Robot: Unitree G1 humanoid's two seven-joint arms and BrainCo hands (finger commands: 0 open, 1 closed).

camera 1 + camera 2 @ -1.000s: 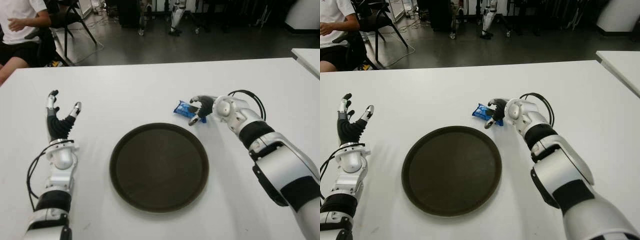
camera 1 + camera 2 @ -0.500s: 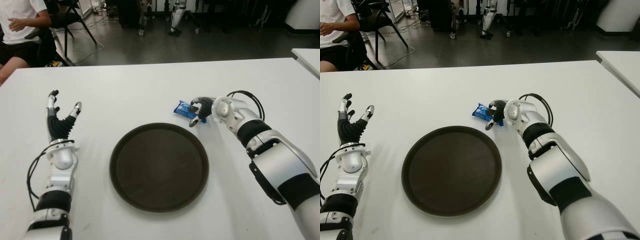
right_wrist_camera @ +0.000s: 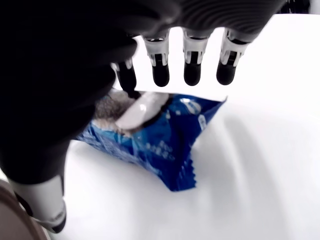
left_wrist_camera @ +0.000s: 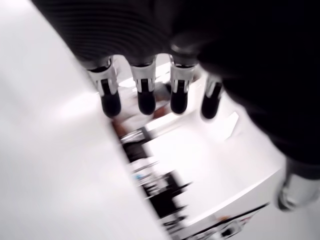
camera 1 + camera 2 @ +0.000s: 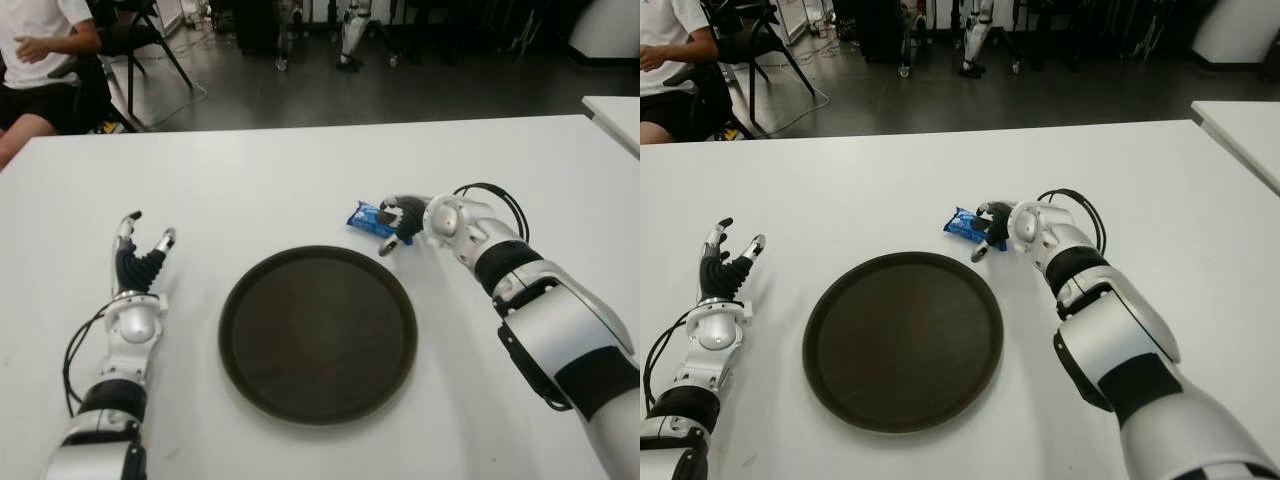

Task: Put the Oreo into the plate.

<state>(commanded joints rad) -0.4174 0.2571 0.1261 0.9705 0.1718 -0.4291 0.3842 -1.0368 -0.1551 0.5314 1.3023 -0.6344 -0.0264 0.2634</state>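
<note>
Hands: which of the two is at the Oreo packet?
The right hand, over the blue Oreo packet just beyond the plate, fingers open above it. The left hand shows far left of the plate, open, holding nothing.

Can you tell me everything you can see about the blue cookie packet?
The Oreo packet is a small, shiny blue wrapper with white print and a cookie picture, its end seal cut in a zigzag. It looks sealed and a bit crumpled. It lies flat on the white table, just beyond the far right rim of the dark round plate, not on it. The right hand is over it with fingers stretched out; whether they touch it is unclear.
</note>
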